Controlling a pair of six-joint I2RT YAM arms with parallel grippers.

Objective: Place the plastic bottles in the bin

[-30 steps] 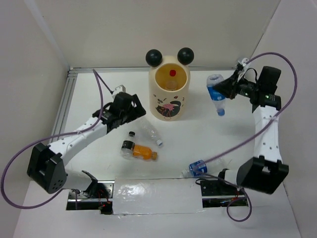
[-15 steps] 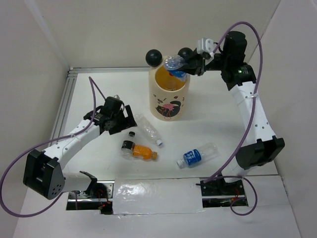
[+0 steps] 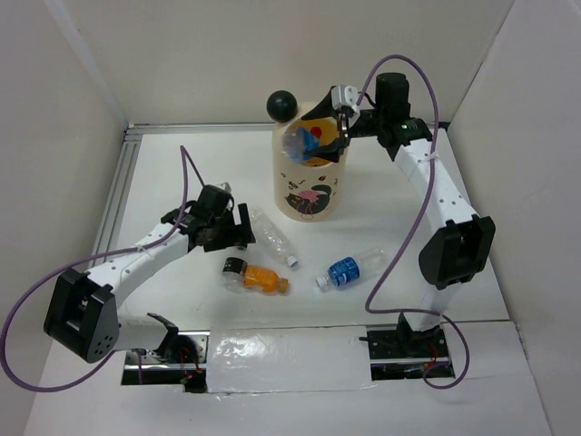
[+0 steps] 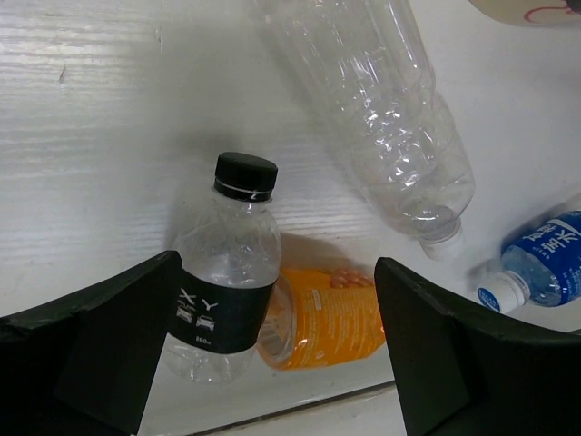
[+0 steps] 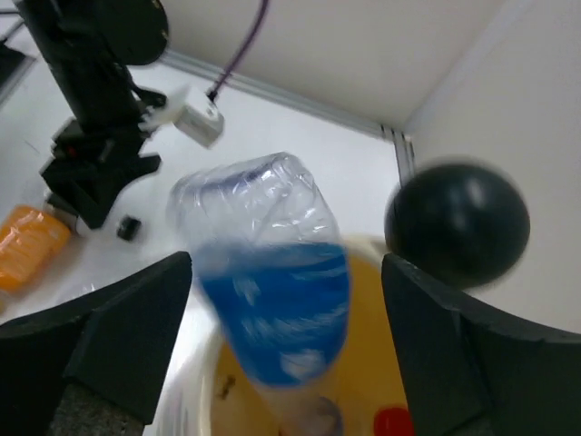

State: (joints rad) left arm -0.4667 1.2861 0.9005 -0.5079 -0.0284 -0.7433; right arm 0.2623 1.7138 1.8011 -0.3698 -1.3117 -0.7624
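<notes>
The cream bin (image 3: pixel 311 186) with a flamingo picture stands at the back centre. My right gripper (image 3: pixel 332 134) hangs over its mouth, open. A blue-label bottle (image 5: pixel 272 291), blurred and neck-down, sits between the fingers with a gap on each side, partly inside the yellow bin (image 5: pixel 368 363). My left gripper (image 3: pixel 232 232) is open and low over the table. Between its fingers in the left wrist view lie a black-label bottle (image 4: pixel 222 300) and an orange bottle (image 4: pixel 327 313). A clear unlabelled bottle (image 4: pixel 390 118) lies beyond them, and a second blue-label bottle (image 3: pixel 349 271) lies to the right.
One black ball ear (image 3: pixel 282 104) shows on the bin's rim; my right gripper covers the other in the top view. A red cap (image 5: pixel 395 422) lies inside the bin. A black cap (image 3: pixel 241 245) sits on the black-label bottle near the left gripper. White walls close in the back and sides.
My right arm swung left from the back right to over the bin and its jaws opened, letting go of the blue-label bottle. My left arm moved down toward the bottles on the table.
</notes>
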